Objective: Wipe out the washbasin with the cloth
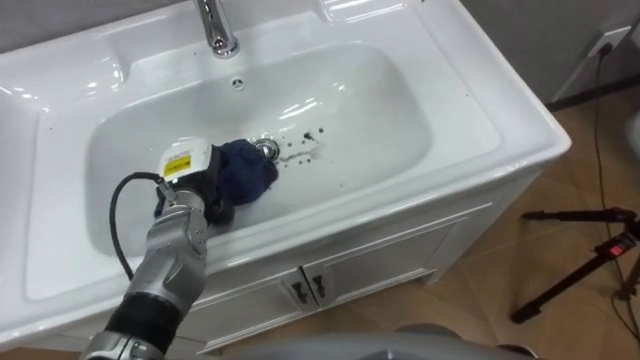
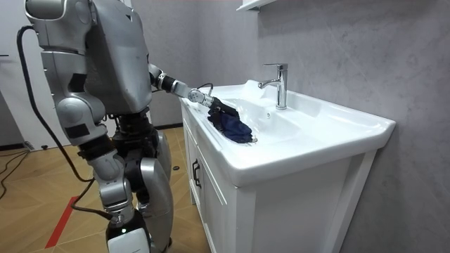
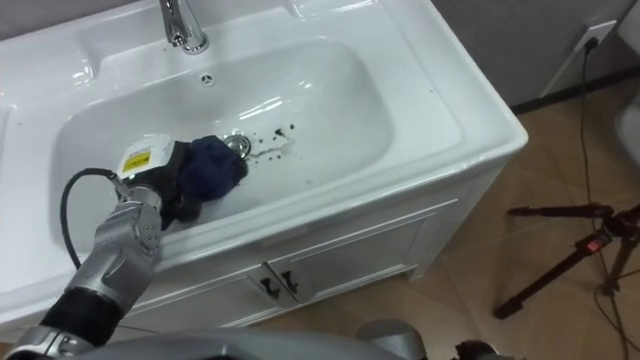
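You're standing right up against the white cabinet [image 1: 340, 280], and its doors are getting cut off at the bottom edge of the eye views. Your left arm is coming in from the lower left and reaching over the front rim into the basin [image 1: 400, 110]. The left robot hand [image 1: 195, 190] is sitting low in the bowl, and its front end is disappearing into the cloth [image 1: 245, 172], and it's gripping the thing. In the room view, the cloth is covering that end of the hand there too.

The cloth itself is looking dark blue and bunched up into a crumpled lump. It's lying on the basin floor and touching the metal drain [image 1: 267, 149], partly covering its left side. Just beside the drain on the right, some small dark specks [image 1: 305, 140] are dotting the white surface, too tiny to make out what they are. Further back, the overflow hole [image 1: 237, 83] is showing on the rear wall. Behind that, the chrome faucet [image 1: 215, 30] is getting chopped off at the top. Off to the right, a black tripod [image 1: 580, 214] is standing on the wooden floor.
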{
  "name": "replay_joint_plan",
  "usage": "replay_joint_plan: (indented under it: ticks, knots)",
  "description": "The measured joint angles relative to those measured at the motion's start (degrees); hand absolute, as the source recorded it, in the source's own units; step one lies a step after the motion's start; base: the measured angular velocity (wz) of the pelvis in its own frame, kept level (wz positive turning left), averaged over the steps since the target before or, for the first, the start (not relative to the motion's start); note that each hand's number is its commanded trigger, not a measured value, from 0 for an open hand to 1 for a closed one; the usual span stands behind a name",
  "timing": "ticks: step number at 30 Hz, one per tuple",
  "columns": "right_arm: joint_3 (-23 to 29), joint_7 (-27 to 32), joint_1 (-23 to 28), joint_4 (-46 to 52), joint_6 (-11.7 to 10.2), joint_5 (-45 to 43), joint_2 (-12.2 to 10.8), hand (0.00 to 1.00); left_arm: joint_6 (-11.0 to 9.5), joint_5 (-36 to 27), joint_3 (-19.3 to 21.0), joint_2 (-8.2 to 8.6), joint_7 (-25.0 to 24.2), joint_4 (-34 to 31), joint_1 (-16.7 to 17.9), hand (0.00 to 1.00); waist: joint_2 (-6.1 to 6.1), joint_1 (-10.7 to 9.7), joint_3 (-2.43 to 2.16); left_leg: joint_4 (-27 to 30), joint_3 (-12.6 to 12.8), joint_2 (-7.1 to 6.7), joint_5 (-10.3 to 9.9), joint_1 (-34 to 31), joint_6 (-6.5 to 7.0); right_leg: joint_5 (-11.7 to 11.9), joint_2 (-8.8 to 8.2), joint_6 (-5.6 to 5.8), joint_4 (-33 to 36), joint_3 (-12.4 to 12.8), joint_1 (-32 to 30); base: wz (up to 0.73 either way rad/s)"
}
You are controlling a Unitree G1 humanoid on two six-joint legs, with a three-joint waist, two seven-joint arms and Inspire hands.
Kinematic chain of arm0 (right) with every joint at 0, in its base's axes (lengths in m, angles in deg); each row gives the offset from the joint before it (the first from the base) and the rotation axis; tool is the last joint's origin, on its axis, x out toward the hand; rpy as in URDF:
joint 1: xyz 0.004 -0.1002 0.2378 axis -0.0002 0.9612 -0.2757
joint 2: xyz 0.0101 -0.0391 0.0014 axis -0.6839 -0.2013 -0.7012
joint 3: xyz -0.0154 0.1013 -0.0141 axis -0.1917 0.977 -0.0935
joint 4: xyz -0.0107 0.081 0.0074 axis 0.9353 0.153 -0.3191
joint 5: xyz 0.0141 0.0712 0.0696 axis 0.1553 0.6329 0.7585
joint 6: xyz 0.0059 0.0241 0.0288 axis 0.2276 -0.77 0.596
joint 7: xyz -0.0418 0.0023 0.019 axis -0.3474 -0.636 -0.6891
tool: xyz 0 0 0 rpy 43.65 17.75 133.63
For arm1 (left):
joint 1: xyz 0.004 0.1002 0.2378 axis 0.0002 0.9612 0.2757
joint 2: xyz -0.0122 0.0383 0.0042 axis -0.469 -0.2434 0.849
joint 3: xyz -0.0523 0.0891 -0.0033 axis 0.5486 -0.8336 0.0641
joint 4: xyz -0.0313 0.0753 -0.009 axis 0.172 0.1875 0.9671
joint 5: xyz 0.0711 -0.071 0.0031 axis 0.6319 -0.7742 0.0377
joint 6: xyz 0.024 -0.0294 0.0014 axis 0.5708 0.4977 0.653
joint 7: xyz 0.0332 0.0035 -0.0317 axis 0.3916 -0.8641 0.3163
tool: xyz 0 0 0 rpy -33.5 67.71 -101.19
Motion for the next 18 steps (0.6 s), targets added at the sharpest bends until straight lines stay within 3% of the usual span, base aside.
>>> replay_joint_plan:
  ticks: [3, 12, 18]
  knots:
    - [0.0, 0.3, -0.1, -0.4, -0.1, 0.0, -0.8, 0.00, 0.0, 0.7, -0.7, 0.93, -0.9, -1.2, -0.2, 1.00, -0.04, -0.4, 0.03, 0.0, 0.0, -0.01, 0.0, -0.4, 0.00, 0.1, -0.05, -0.01, -0.2, -0.1, -0.2, 0.00]
    - [0.1, 1.2, -1.3, -1.4, -0.1, -0.1, -1.2, 0.00, 0.0, 1.1, -2.3, 1.50, -1.7, -1.5, -1.6, 1.00, -0.32, -3.0, 0.24, -0.1, 0.3, 0.03, 0.0, -0.6, 0.00, 0.1, -0.19, -0.05, -0.2, -0.9, 0.1, 0.01]
    - [0.0, 1.0, -1.0, -1.6, -0.2, 0.0, -1.3, 0.00, 0.0, 1.2, -4.3, 1.72, -4.0, -1.4, -3.7, 1.00, -0.30, -4.4, 0.54, 0.0, 1.9, 0.00, 0.0, 0.0, 0.00, 0.0, -0.07, 0.01, -0.2, 0.7, 0.0, -0.10]
